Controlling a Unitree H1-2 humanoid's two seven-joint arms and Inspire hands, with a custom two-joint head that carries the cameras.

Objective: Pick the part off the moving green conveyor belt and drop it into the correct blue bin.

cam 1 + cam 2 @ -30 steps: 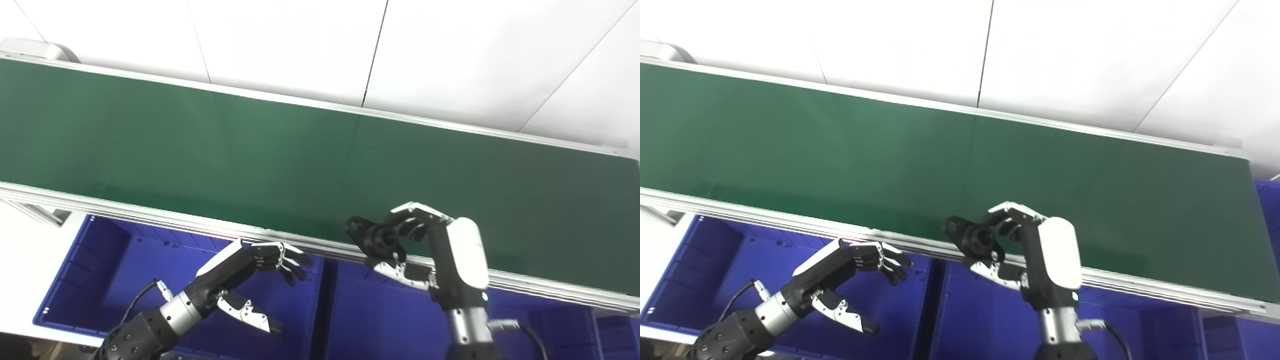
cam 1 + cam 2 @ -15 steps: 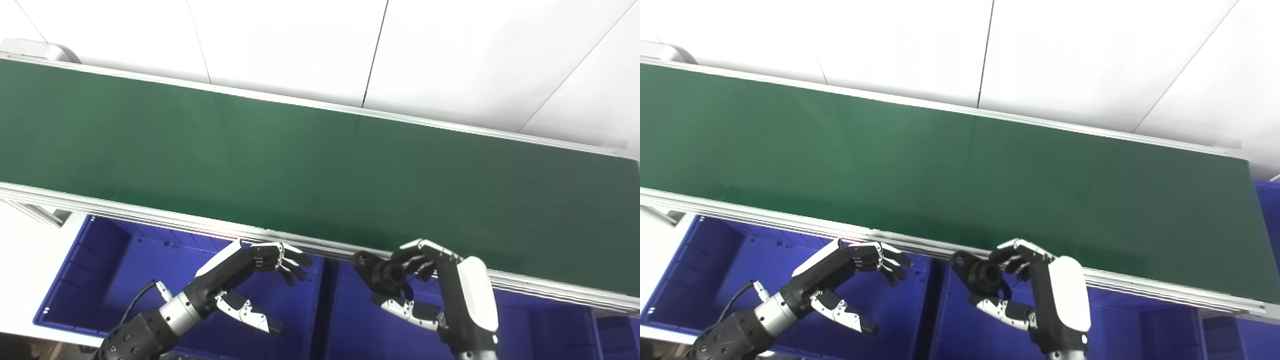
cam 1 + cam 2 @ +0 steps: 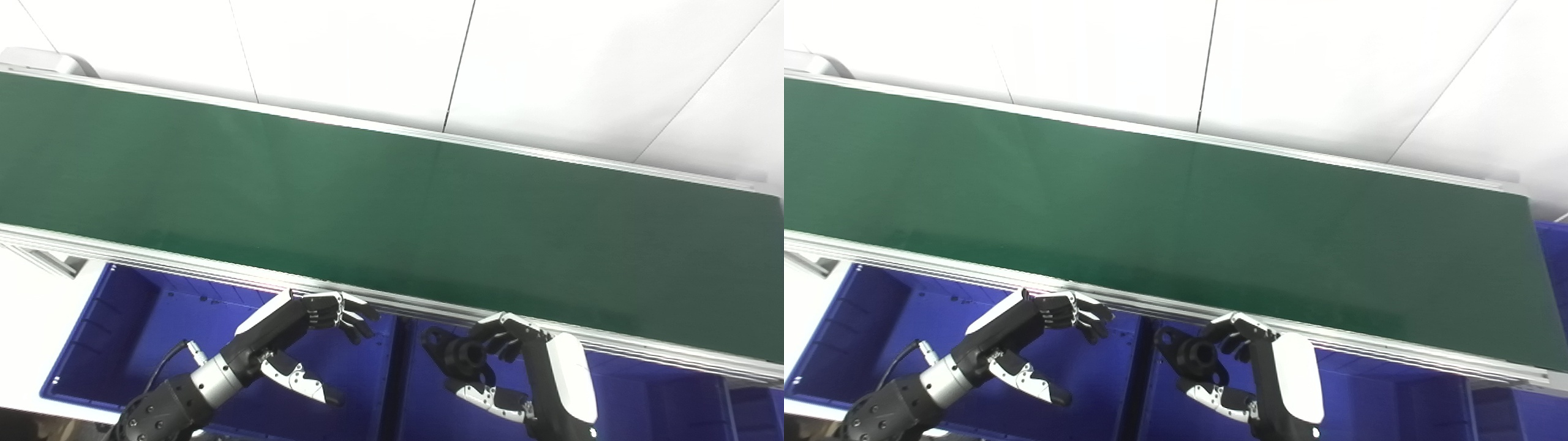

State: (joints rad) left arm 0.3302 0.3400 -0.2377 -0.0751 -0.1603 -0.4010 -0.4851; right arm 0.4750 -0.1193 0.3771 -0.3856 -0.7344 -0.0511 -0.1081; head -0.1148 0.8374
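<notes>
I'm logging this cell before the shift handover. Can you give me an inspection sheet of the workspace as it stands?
Surface: green conveyor belt, nothing lying on it.
Job's things: black part held over the middle blue bin; left blue bin shows no parts inside.
Clutter: nothing seen.
Hands: right hand shut on the black part; left hand open, holding nothing, over the left blue bin.
Cables: thin black cable by the left wrist.
Surroundings: white panelled wall behind the belt; aluminium belt frame along the near edge.
</notes>
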